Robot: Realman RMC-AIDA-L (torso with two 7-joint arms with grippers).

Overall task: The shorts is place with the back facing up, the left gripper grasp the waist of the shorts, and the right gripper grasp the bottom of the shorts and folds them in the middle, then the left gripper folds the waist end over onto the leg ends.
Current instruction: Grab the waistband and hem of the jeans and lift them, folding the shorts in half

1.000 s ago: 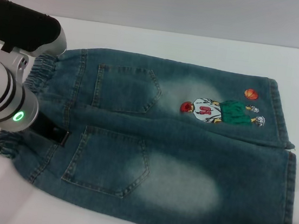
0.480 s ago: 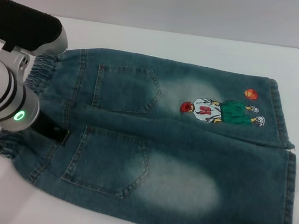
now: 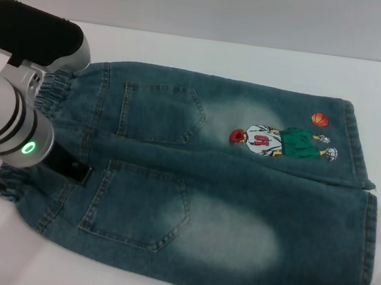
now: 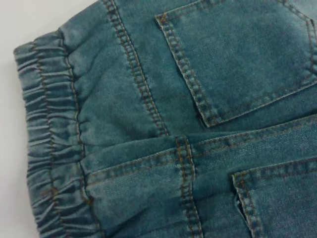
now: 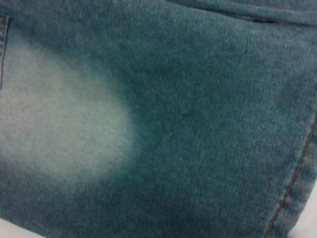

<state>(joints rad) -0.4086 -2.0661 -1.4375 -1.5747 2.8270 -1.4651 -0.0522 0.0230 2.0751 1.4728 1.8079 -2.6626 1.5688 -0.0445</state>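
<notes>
Left hand (image 3: 69, 169) is at the shorts' (image 3: 225, 202) waist (image 3: 51, 90); its opening cannot be told.

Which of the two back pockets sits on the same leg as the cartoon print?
The far back patch pocket on the faded blue denim shorts; the basketball-player print lies beyond it on that leg. The near pocket's leg shows only fading.

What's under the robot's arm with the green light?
The ruffled waist of the shorts lies under the left arm, with its left tool on the denim. The arm covers the middle of the waist, but the left wrist view shows that part.
</notes>
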